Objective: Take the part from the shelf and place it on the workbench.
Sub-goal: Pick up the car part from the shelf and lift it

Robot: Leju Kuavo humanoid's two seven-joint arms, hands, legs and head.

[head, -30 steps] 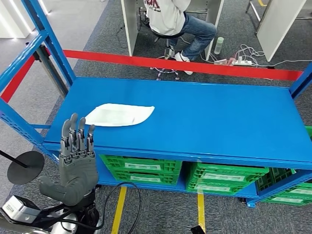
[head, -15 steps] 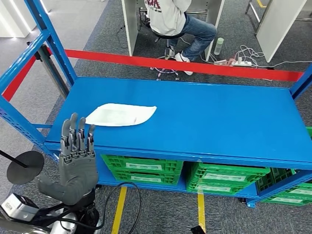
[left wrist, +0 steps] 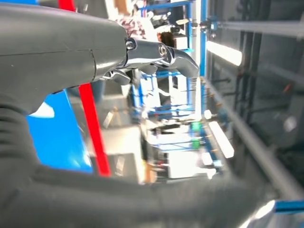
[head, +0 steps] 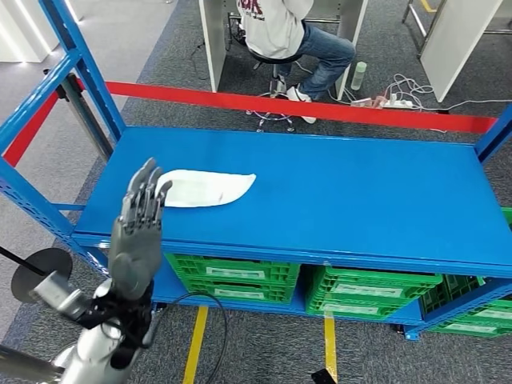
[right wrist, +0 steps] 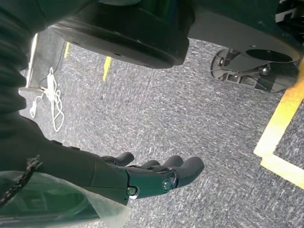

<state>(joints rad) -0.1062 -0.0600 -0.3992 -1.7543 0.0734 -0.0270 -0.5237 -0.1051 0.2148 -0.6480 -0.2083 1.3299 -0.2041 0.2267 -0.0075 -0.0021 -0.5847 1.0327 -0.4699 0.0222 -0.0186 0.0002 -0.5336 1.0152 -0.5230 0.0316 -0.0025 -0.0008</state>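
Observation:
The part (head: 205, 188) is a flat white packet lying on the left half of the blue shelf (head: 338, 200). My left hand (head: 140, 224) is raised at the shelf's front edge, fingers stretched out and apart, holding nothing. Its fingertips (head: 151, 180) overlap the packet's left end in the head view; I cannot tell whether they touch it. The left wrist view shows the left hand (left wrist: 71, 52) with straight fingers (left wrist: 172, 54), beside a strip of the blue shelf (left wrist: 53, 137) and a bit of the white part (left wrist: 42, 110). My right hand (right wrist: 143, 175) hangs over grey carpet, fingers straight, empty.
A red beam (head: 290, 104) runs along the shelf's far side, with blue uprights (head: 78, 72) at the left corner. Green crates (head: 242, 276) sit on the level below. A person (head: 290, 32) sits behind the shelf. A black round base (head: 36, 272) stands on the floor at left.
My left hand has risen and swung forward and to the right, from just left of the packet to its left end. The packet has stayed where it lay.

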